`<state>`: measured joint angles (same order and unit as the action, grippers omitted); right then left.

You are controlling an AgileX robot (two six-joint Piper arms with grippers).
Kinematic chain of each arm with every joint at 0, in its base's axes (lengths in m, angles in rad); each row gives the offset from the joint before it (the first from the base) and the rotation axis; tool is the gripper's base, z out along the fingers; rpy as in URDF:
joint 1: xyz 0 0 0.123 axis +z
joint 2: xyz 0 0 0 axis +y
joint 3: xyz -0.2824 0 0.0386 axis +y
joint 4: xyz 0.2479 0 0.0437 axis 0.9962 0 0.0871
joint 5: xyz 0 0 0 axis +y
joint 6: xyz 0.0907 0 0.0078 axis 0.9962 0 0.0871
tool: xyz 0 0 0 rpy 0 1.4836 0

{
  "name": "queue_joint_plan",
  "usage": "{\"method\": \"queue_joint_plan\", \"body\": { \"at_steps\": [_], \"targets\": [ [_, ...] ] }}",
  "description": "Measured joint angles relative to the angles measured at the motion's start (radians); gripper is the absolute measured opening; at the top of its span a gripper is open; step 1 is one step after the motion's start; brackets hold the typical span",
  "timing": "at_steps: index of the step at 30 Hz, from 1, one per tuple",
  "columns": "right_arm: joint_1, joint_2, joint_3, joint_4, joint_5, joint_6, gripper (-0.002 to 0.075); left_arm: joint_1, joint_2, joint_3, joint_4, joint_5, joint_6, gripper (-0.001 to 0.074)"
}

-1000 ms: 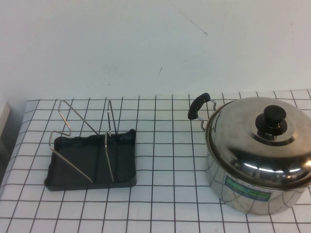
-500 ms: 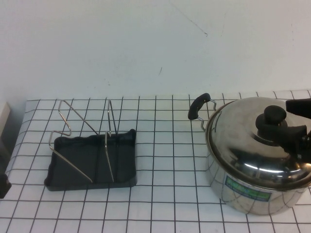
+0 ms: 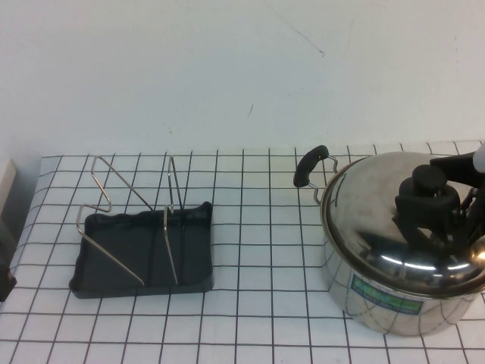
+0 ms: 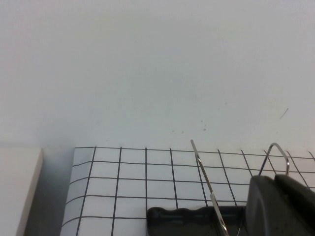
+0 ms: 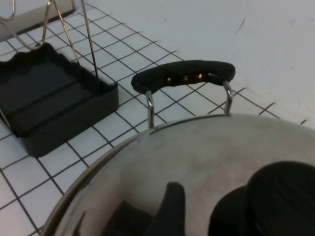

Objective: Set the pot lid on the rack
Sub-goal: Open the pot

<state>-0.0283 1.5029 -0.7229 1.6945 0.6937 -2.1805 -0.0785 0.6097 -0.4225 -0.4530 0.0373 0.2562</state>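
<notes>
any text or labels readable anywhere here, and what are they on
Green label on the front of the steel pot: there is print on it, but it is too blurred to read.
Pot lid, rack, right gripper at the lid's knob and left gripper at the table's left edge: no writing visible.
Nothing else in view carries words, numbers or signs.

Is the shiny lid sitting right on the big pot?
Touching. In the high view the pot lid rests on the pot, rim on rim with no gap; the open right gripper is at its knob.
</notes>
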Motion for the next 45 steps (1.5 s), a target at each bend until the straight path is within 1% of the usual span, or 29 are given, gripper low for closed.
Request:
{"method": "queue_joint_plan", "body": {
  "at_steps": [2,4,6,11,13,21,22,27,29,31,36,38,45],
  "targets": [
    [0.0,0.013,-0.014,0.0,0.0,-0.002,0.069,0.0,0.0,0.0,0.0,-0.002,0.0,-0.0003],
    [0.0,0.017,-0.029,0.0,0.01,-0.001,0.0667,0.0,0.0,0.0,0.0,-0.002,0.0,-0.0003],
    [0.0,0.019,-0.04,0.0,0.014,-0.001,0.0606,0.0,0.0,0.0,-0.009,-0.002,0.0,-0.0003],
    [0.0,0.019,-0.042,0.0,0.019,-0.011,0.0398,0.0,0.0,0.0,-0.018,-0.002,0.0,-0.0003],
    [0.0,0.019,-0.042,0.0,0.019,-0.012,0.0356,0.0,0.0,0.0,-0.018,-0.002,0.0,-0.0003],
    [0.0,0.019,-0.043,0.0,0.019,-0.009,0.0358,0.0,0.0,0.0,-0.018,-0.004,0.0,-0.0003],
    [0.0,0.019,-0.042,0.0,0.017,-0.005,0.037,0.0,0.0,0.0,-0.018,-0.004,0.0,-0.0003],
    [0.0,0.019,-0.044,0.0,-0.001,0.001,0.0512,0.0,0.0,0.0,-0.018,-0.004,0.0,-0.0003],
    [0.0,0.019,-0.044,0.0,-0.001,0.001,0.0527,0.0,0.0,0.0,-0.018,-0.004,0.0,-0.0003],
    [0.0,0.019,-0.044,0.0,-0.007,0.001,0.0516,0.0,0.0,0.0,-0.018,-0.004,0.0,-0.0003],
    [0.002,0.021,-0.044,0.0,-0.013,0.001,0.0403,0.0,0.0,0.0,-0.018,-0.006,-0.022,-0.0003],
    [0.002,0.031,-0.044,0.0,-0.005,0.001,0.0372,0.0,0.0,0.0,-0.018,-0.009,-0.023,-0.0003],
    [0.002,0.057,-0.047,0.014,0.015,-0.003,0.0343,0.0,0.0,0.0,-0.022,-0.01,-0.026,-0.0003]
  ]
}}
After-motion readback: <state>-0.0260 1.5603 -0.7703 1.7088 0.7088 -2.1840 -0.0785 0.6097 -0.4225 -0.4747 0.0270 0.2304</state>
